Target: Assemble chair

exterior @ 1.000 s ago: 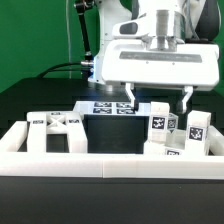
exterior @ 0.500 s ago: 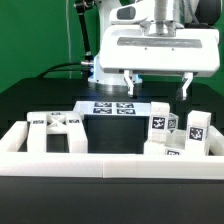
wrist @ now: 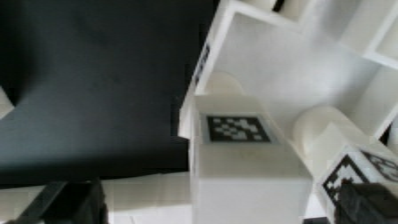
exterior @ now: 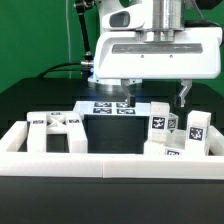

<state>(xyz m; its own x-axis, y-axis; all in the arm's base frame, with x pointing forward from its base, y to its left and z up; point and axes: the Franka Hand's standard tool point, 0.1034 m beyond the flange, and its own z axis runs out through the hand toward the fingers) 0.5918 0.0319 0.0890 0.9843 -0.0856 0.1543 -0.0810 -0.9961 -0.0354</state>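
Note:
The chair is in loose white tagged pieces. In the exterior view a frame-like piece [exterior: 55, 130] lies at the left, and several blocky pieces [exterior: 160, 120] [exterior: 196, 128] stand at the right. My gripper [exterior: 154, 92] hangs open and empty above the right-hand group, touching nothing. In the wrist view a white block with a tag [wrist: 235, 128] lies between my fingers, about level with their tips. Another tagged piece [wrist: 363, 168] sits beside it. My gripper [wrist: 214, 206] shows only as dark finger edges [wrist: 57, 205].
The marker board [exterior: 112, 107] lies flat behind the pieces under the arm. A long low white border rail [exterior: 110, 164] runs along the front and up both sides. Black tabletop [wrist: 89, 90] lies beside the blocks. A green backdrop stands behind.
My gripper has risen above the right-hand pieces and drifted slightly toward the exterior view's left. It stays open. The pieces have not moved.

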